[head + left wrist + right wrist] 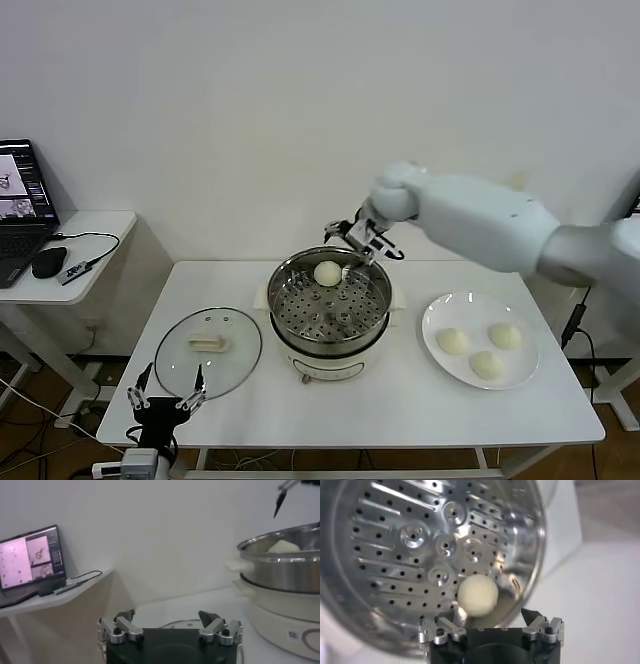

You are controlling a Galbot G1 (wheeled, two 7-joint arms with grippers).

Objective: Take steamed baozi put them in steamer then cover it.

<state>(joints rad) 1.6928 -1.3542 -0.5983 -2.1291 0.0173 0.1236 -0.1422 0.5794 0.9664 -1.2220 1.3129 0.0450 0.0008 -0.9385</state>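
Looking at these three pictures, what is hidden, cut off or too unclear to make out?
- Plate with three buns: seen only in the head view.
- Lid: left wrist view, mostly hidden behind the left end effector.
- Steamer: left wrist view, cut off by the frame edge; its rim hides most of the bun inside.
- Laptop: head view, cut off; its screen is too small to read.

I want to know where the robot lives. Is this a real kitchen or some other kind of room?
Probably not a real kitchen; more likely a lab or test room. The steamer and a plate of buns sit on a plain white table by a bare wall, with a laptop on a side desk.
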